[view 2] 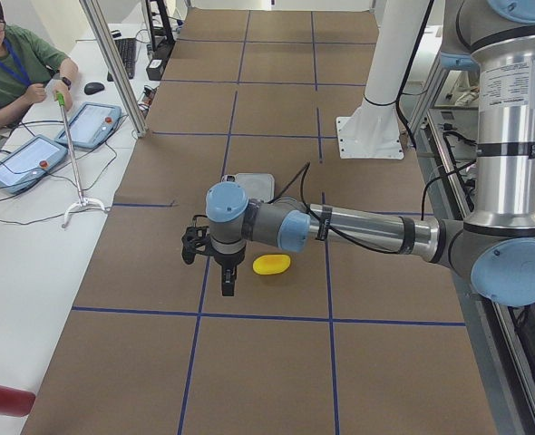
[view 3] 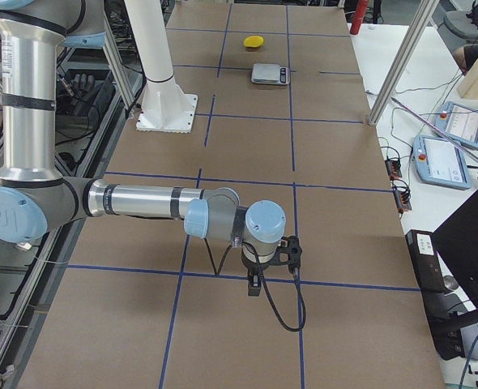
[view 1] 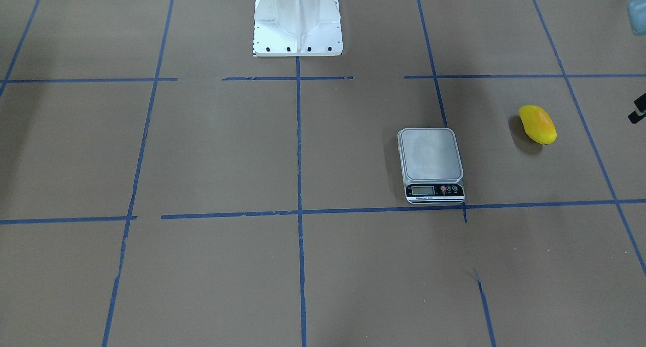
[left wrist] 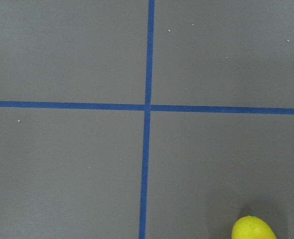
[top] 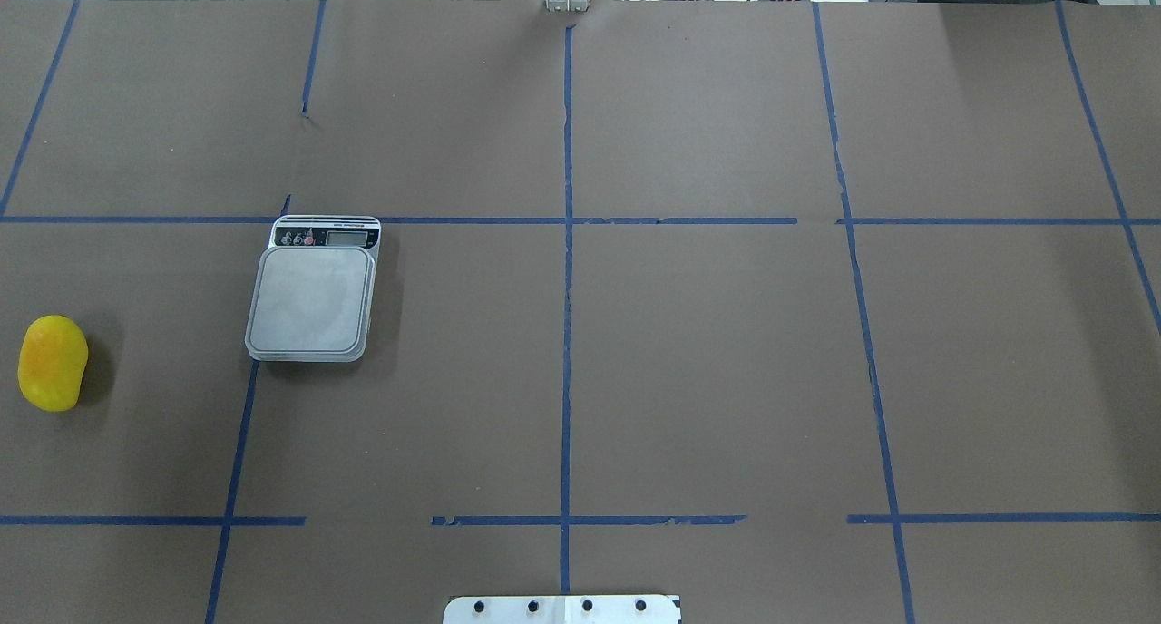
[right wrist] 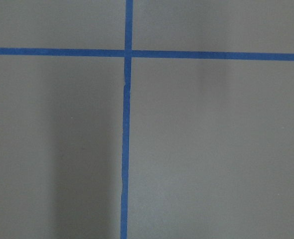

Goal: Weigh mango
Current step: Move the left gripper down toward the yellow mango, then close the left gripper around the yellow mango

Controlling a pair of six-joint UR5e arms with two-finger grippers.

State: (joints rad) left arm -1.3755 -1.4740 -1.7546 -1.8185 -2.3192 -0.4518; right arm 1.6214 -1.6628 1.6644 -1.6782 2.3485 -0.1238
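Note:
The yellow mango (view 1: pixel 538 124) lies on the brown table, to the robot's left of the scale (view 1: pixel 430 154); both also show in the overhead view, mango (top: pixel 53 363) and scale (top: pixel 313 299). The scale's steel platform is bare. My left gripper (view 2: pixel 227 281) hangs above the table a little beyond the mango (view 2: pixel 271 265), on the table's left end side; I cannot tell if it is open. The left wrist view catches only the mango's tip (left wrist: pixel 253 228). My right gripper (view 3: pixel 255 284) hangs over the table's far right part, away from the scale (view 3: pixel 270 73); I cannot tell if it is open.
The white robot pedestal (view 1: pixel 298 24) stands at the table's robot side. Blue tape lines (top: pixel 567 334) grid the table. An operator (view 2: pixel 4 63) sits beside tablets (view 2: pixel 91 125) on a white bench along the table's far side.

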